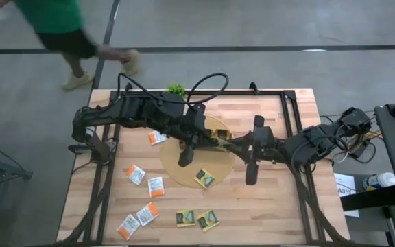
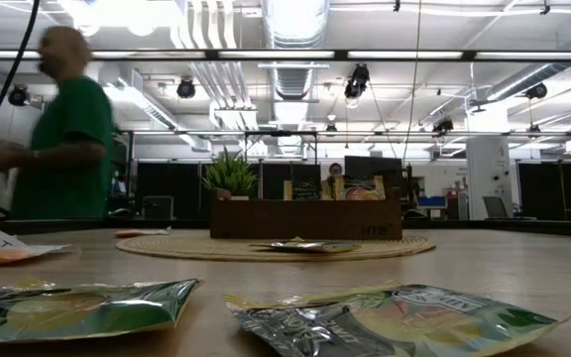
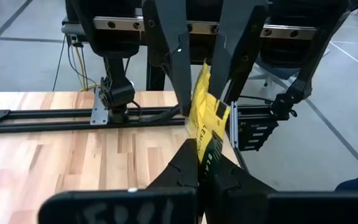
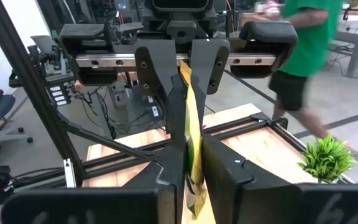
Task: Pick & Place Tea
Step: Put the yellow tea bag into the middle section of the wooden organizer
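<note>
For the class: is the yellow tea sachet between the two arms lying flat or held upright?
Upright: the yellow sachet stands on edge, pinched by the left end effector.

Even overhead light fills the room, coming from long ceiling strips (image 2: 295, 55) that glare white in the low view, and shadows on the desk (image 1: 266, 206) are faint and soft. The walking person (image 1: 64, 31) is smeared by motion blur in every view that shows them. In the low view the nearest sachets (image 2: 395, 317) are out of focus, while the far room is sharper.
</note>
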